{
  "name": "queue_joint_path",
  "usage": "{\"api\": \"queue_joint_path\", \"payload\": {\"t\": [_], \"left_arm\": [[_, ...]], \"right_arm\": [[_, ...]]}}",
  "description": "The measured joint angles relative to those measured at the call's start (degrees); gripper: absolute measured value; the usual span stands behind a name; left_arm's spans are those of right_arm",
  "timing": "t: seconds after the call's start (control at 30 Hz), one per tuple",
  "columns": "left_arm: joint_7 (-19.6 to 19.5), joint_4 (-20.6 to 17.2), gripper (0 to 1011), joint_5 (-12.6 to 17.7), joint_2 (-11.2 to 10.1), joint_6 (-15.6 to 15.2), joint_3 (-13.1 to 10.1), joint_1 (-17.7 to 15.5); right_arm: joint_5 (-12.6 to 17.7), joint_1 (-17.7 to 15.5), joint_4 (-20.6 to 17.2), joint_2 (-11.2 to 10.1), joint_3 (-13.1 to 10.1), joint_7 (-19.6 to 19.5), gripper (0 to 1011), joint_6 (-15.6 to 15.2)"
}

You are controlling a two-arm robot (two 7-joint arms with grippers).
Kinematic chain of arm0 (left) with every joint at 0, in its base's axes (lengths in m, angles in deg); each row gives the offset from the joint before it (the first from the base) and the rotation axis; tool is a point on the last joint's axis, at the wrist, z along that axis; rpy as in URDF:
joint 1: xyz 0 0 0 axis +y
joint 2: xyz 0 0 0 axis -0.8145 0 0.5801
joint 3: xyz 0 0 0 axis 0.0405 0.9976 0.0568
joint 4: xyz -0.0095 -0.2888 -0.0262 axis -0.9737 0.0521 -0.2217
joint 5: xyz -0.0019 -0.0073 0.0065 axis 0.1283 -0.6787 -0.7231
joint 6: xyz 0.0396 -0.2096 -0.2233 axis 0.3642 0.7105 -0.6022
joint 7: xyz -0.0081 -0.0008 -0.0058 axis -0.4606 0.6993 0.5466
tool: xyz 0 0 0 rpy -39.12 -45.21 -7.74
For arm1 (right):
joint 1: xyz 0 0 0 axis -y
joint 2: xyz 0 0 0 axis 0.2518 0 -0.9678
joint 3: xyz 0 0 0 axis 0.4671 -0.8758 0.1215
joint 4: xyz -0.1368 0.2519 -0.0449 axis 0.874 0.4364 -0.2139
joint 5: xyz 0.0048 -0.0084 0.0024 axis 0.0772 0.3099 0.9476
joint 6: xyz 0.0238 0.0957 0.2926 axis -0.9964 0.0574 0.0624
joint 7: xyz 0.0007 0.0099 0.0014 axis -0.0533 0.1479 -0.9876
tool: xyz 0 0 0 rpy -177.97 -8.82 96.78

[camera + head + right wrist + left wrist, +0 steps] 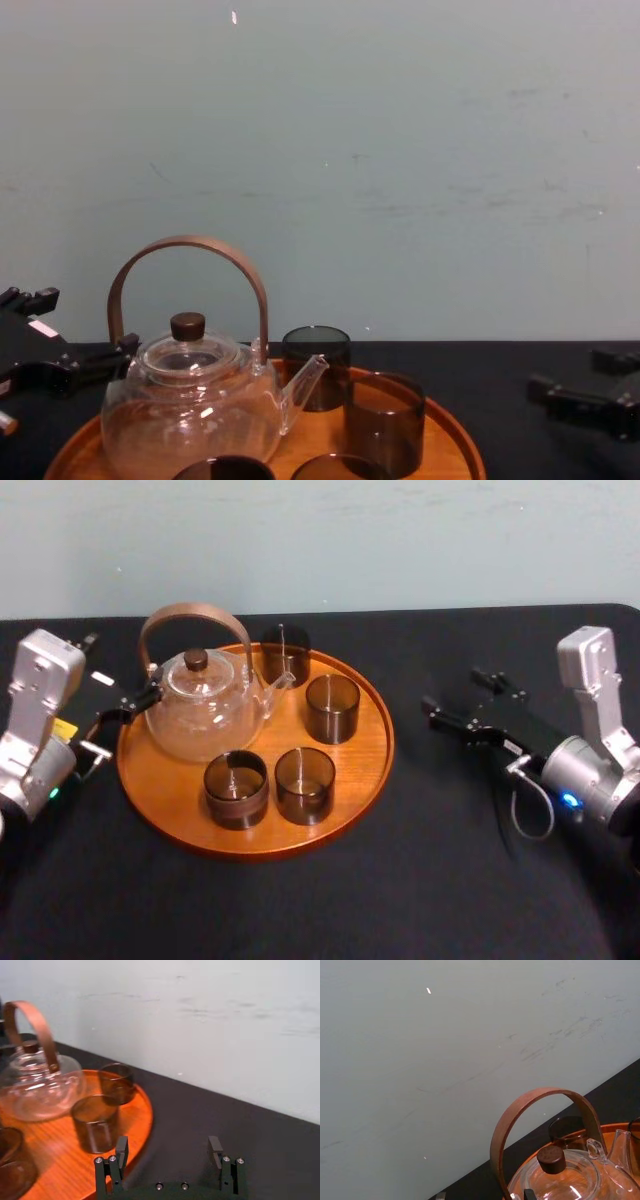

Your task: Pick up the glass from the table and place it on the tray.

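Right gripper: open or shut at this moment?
Open. The right gripper shows its two fingers spread apart with nothing between them, over the table beside the tray. The left gripper sits at the tray's other side.

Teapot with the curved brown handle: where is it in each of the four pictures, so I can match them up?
Head view: teapot at the tray's rear left.
Chest view: teapot lower left, its spout pointing right.
Left wrist view: teapot very close, handle arching against the wall.
Right wrist view: teapot at the tray's far end from the camera.
Shared landmark: its curved brown handle.
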Motion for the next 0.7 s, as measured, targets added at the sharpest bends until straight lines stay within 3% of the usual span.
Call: {"api": "queue_joint_path", "payload": {"t": [0.2, 0.7], "left_arm": [[0.0, 0.0, 1010, 0.0, 0.0, 0.0, 0.0, 0.0], [0.0, 0.0, 1010, 0.0, 0.0, 0.0, 0.0, 0.0]], "right_arm": [[-1.0, -1.4, -1.2, 0.1, -2.4, -3.0, 1002, 0.3], [-1.0, -1.1, -0.8, 0.1, -1.8, -2.3, 1002, 0.2]]}}
